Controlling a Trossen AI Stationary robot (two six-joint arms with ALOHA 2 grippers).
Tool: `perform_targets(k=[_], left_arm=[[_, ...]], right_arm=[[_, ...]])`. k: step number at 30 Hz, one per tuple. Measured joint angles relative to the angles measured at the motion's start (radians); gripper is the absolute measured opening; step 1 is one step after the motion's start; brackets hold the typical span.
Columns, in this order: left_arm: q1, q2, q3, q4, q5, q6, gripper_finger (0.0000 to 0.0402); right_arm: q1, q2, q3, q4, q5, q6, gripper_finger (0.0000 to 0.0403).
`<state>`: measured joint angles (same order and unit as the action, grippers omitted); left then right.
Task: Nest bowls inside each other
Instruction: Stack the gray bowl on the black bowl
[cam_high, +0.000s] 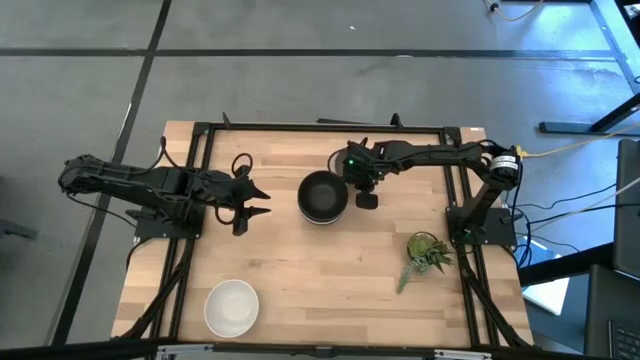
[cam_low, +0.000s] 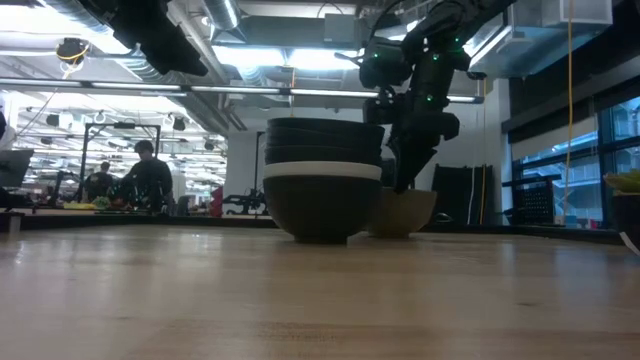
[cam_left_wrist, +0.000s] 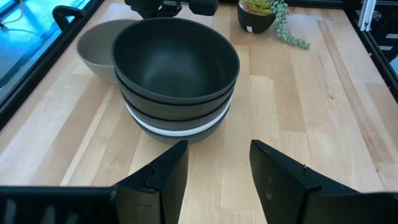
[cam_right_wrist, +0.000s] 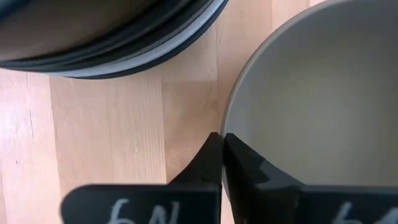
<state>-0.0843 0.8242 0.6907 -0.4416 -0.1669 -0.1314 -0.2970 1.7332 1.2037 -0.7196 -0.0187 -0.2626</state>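
Observation:
A stack of nested bowls (cam_high: 322, 197), glossy black with one white rim showing (cam_left_wrist: 168, 129), stands mid-table on its bottom bowl's foot. Just beyond it, a dull grey-green bowl (cam_right_wrist: 311, 93) sits upright on the wood, and my right gripper (cam_right_wrist: 221, 144) is shut on it from above; in the high view the arm hides this bowl. A single white bowl (cam_high: 232, 307) rests near the front left edge. My left gripper (cam_left_wrist: 217, 162) hangs open to the left of the stack, clear of it. My right gripper pinches the grey-green bowl's rim (cam_right_wrist: 225, 127) on the side facing the stack, one finger inside the bowl and one outside. The fingers come steeply from above, pointing down. The bowl (cam_low: 403, 210) stands upright with its base on the table.
A small green plant sprig in a pot (cam_high: 427, 252) stands right of centre, near the right arm's base. Black frame rails (cam_high: 200, 160) run along the table's left, right and far sides. Bare wood lies between the stack and the white bowl.

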Motion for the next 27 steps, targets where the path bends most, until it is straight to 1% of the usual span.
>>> perform_targets(k=[6, 11, 16, 22, 27], left_arm=[[0.000, 0.000, 0.000, 0.000, 0.000, 0.001, 0.0166], [0.000, 0.000, 0.000, 0.000, 0.000, 0.002, 0.0166], [0.000, 0.000, 0.000, 0.000, 0.000, 0.002, 0.0166], [0.000, 0.000, 0.000, 0.000, 0.000, 0.001, 0.0166], [0.000, 0.000, 0.000, 0.000, -0.003, 0.001, 0.0166]], right_arm=[[-0.016, -0.003, 0.006, -0.072, 0.038, 0.012, 0.0004], [-0.017, -0.011, 0.064, -0.141, 0.051, -0.004, 0.0002], [-0.021, -0.024, 0.187, -0.213, 0.076, -0.019, 0.0002], [-0.023, -0.029, 0.388, -0.340, 0.116, -0.030, 0.0002], [-0.005, -0.030, 0.536, -0.411, 0.118, -0.018, 0.0002]])
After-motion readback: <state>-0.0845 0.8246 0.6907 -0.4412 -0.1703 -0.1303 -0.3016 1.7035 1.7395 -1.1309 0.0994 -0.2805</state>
